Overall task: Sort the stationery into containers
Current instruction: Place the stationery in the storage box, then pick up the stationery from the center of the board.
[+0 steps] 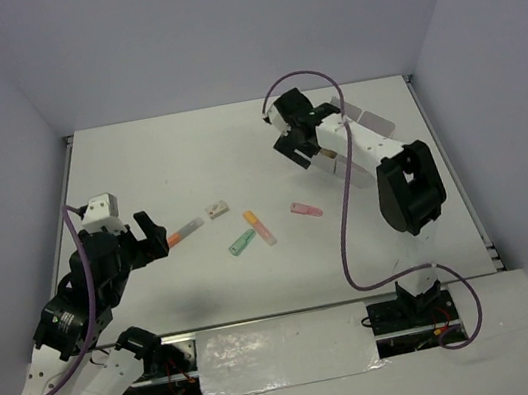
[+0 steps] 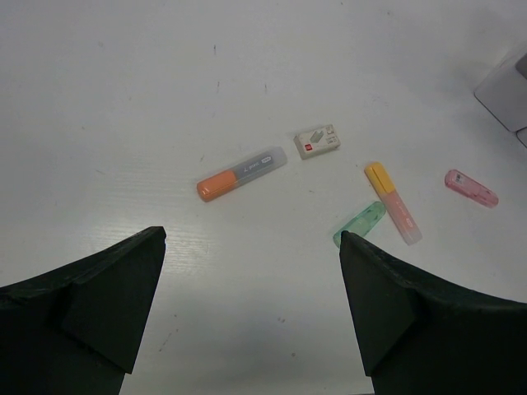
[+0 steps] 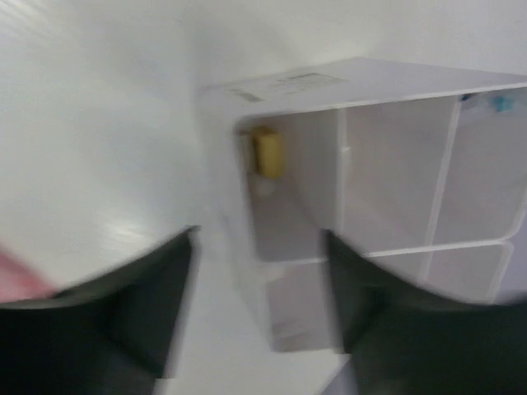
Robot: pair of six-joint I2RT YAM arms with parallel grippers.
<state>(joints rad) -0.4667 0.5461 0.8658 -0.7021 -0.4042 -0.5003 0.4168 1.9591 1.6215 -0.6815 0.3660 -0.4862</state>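
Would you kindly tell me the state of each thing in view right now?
Left gripper: open, empty.
Right gripper: open, empty.
Box: open-top, yellow item in one compartment.
Orange marker: lying flat, unsorted.
Eraser: lying flat, unsorted.
Green marker: lying flat, unsorted.
Yellow-capped marker: lying flat, unsorted.
Pink marker: lying flat, unsorted.

A matt white flat surface point(image 1: 197, 158) fills the middle. Plain pale grey-lilac walls point(image 1: 215, 23) box it in along its far, left and right edges. A thin grey metal strip point(image 1: 455, 176) runs down the right edge. A glossy, crinkled white sheet point(image 1: 285, 351) lies at the middle of the near edge.
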